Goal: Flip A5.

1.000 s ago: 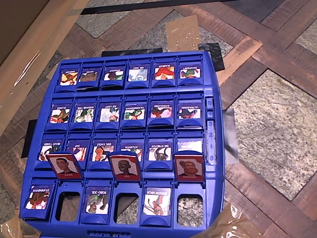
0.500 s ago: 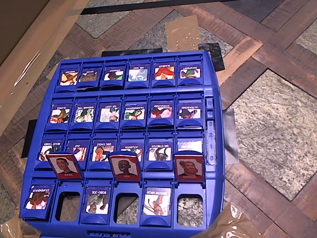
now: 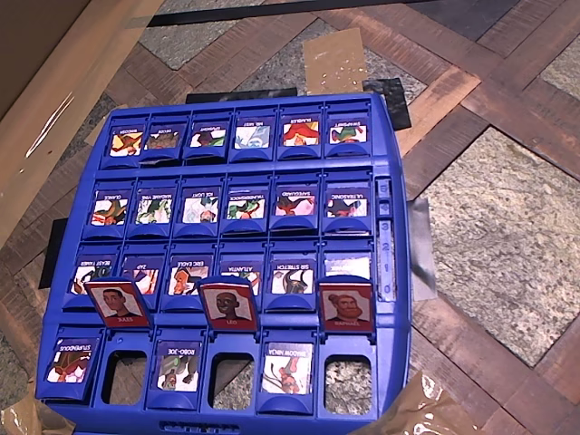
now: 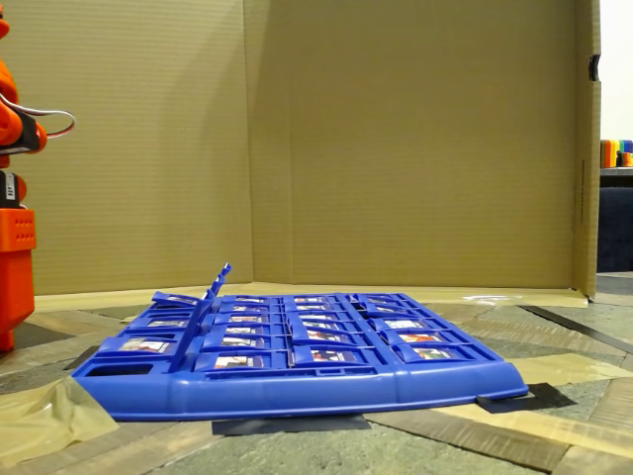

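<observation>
A5 (image 3: 346, 306) is the red-framed tile with a brown-haired, bearded man. It stands raised in the overhead view, at the right end of the nearest row of the blue game board (image 3: 390, 145). Two other red tiles stand raised in that row, one with a short-black-haired man (image 3: 118, 302) and one with a dark-skinned face (image 3: 228, 305). In the fixed view the raised tiles (image 4: 219, 281) line up edge-on at the board's left end, and I cannot tell them apart there. The orange arm (image 4: 14, 237) stands at the left edge of the fixed view, with its gripper outside the picture.
The other tiles on the board lie flat, showing blue-framed pictures. Cardboard walls (image 4: 396, 139) close the back and the left side. Brown tape patches (image 3: 333, 60) and black tape (image 3: 388, 95) lie on the patterned floor around the board.
</observation>
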You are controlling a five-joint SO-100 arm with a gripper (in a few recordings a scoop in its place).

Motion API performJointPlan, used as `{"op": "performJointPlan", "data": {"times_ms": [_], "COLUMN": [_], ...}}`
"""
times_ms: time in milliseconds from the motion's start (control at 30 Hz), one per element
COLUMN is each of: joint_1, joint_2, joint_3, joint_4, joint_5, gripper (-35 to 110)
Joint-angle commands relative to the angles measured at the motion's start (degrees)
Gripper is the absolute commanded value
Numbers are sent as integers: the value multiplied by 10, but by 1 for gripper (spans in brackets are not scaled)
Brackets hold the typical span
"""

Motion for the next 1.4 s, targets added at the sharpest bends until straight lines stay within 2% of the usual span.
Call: {"op": "performJointPlan", "data": {"times_ms": [0,1067,1167,1267,1367], "joint_1": [4,4,3,3,5], "joint_2": [2,3,3,4,6], "joint_3": [1,1,1,1,0], "joint_4": [-2,-2,-2,-2,-2], "joint_5": [-3,-4,-36,5,-4], "gripper": [0,0,0,0,0]}}
